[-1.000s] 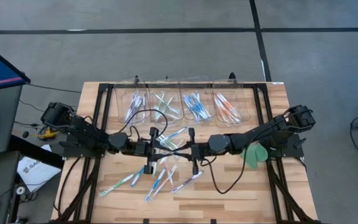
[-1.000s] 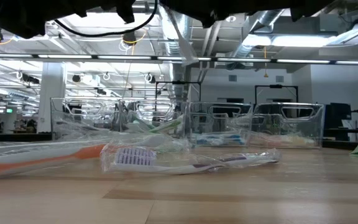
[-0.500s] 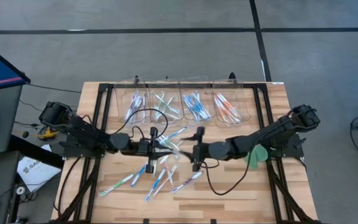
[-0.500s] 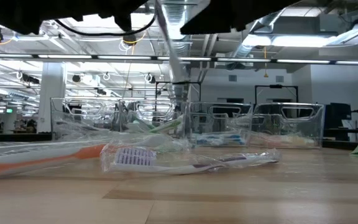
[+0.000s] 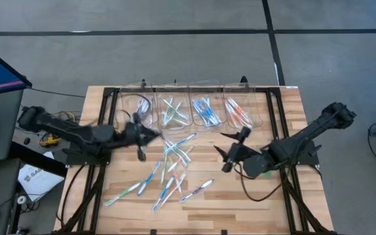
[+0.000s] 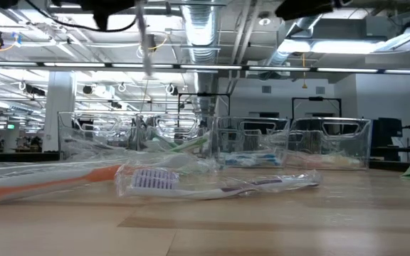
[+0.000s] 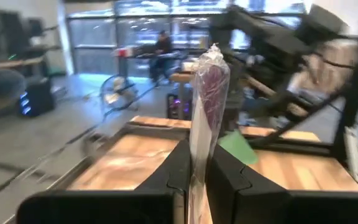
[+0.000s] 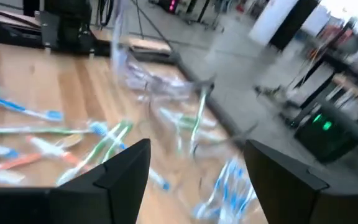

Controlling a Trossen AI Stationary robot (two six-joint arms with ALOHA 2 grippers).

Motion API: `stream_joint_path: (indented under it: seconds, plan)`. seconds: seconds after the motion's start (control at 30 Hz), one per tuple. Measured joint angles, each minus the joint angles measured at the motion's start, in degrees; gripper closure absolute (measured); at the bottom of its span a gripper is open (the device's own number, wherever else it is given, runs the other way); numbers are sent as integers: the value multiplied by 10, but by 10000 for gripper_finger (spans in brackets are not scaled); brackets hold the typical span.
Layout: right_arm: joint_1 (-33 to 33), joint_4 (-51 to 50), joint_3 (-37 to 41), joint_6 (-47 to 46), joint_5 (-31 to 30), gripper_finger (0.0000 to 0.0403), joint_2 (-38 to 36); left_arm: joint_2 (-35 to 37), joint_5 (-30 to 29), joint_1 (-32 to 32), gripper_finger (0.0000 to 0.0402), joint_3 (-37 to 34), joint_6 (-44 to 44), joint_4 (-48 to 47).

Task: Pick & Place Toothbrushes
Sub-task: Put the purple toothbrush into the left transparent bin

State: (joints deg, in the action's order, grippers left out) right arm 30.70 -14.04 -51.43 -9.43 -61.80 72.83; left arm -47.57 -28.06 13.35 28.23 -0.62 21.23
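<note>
Right pincer (image 5: 226, 155) let go and withdrew; left pincer (image 5: 150, 135) carried the purple toothbrush (image 7: 205, 99) binward.

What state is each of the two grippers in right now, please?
Left gripper: shut on a thin plastic-wrapped purple toothbrush, near the clear bins.
Right gripper: open, holding nothing, over the table's right part.

My left gripper (image 7: 197, 177) hides the lower end of the purple toothbrush (image 7: 207, 93) I pinch; its bristles blur inside the wrapper. From above, that gripper smears. My right gripper's fingers (image 8: 107, 174) are cut off at the frame edge.
</note>
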Motion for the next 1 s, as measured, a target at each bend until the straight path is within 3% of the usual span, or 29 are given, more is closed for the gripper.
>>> stream_joint_path:
  seconds: [0.13,0.23,0.5,0.6,0.73,1.0]
  plan:
    - [0,-63,0,-73,2,148,-5,80,0,-65,382,35,71,-177]
    - [-6,-68,0,-81,3,148,-5,94,3,-126,382,93,127,-325]
    - [-16,-65,0,-83,22,148,-4,3,75,-308,382,285,124,-584]
    - [-16,-65,0,-90,24,148,-4,-55,120,-389,382,322,110,-637]
    - [-16,-65,0,-97,34,148,-4,-128,255,-486,382,328,111,-657]
    - [-15,-67,2,-105,65,148,-4,-239,270,-575,380,328,106,-669]
